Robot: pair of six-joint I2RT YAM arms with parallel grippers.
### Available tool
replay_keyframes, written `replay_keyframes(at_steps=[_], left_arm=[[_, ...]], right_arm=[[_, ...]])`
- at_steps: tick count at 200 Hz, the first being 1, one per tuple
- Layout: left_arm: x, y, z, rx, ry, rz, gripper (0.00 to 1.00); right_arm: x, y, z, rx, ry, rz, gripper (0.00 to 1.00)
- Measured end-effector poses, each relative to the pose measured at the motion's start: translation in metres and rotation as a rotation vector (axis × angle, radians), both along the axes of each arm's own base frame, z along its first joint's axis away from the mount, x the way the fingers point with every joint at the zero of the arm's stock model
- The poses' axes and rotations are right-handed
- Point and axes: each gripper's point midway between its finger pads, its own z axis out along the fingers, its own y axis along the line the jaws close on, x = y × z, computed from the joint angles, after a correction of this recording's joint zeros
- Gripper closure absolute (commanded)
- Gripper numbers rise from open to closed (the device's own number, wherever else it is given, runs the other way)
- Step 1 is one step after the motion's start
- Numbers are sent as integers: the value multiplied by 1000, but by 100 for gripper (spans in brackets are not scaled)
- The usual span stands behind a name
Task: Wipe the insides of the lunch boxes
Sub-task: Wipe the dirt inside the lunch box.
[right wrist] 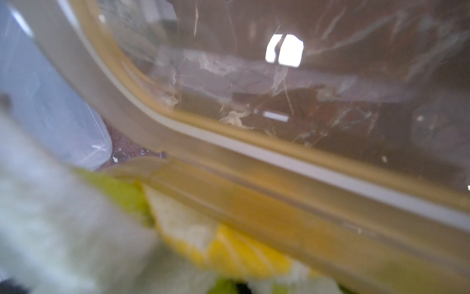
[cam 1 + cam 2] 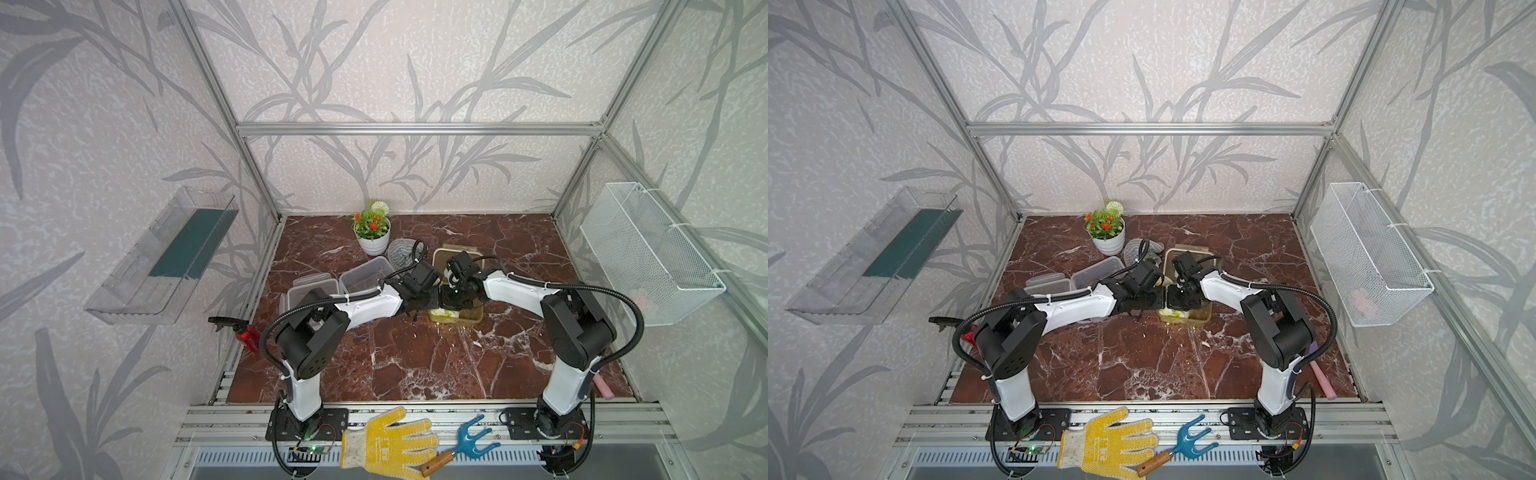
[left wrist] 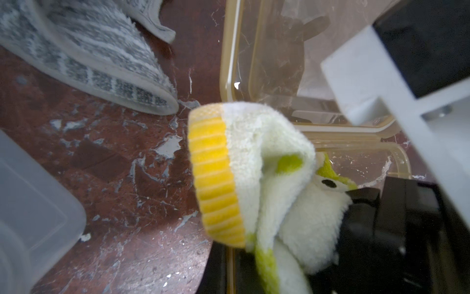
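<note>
Both arms converged over the amber lunch box [image 2: 469, 318] at table centre, left gripper [image 2: 432, 300] clamped on a white-and-yellow cloth [image 3: 244, 178] at its rim, right gripper [image 2: 455, 297] closed beside it, its hold indeterminate, clear lunch box [image 2: 365, 275] open just left, amber lid [image 2: 457, 253] behind.

Both arms reach inward over mid-table, forearms near level, wrists almost meeting. Left gripper [image 2: 432, 300] points toward the right one, jaws closed. Right gripper [image 2: 451, 303] points down, jaws closed; its tips are hidden, grip apparently tight.
</note>
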Motion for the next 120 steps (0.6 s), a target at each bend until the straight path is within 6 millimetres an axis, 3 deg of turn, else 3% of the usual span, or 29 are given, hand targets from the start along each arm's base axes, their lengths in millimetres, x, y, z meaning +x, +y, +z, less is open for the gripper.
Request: replay_keyframes(at_steps=[36,75,120], left_arm=[[0,1,0,6,1,3,94],[1,6,0,31,6,5,94],[0,9,0,60,8,-6,94]], right_arm=[[-4,0,0,-5,1,47,100],[-22,-9,-8,-100,16,191,100],[-29,-52,-9,-421,-8,307,100]])
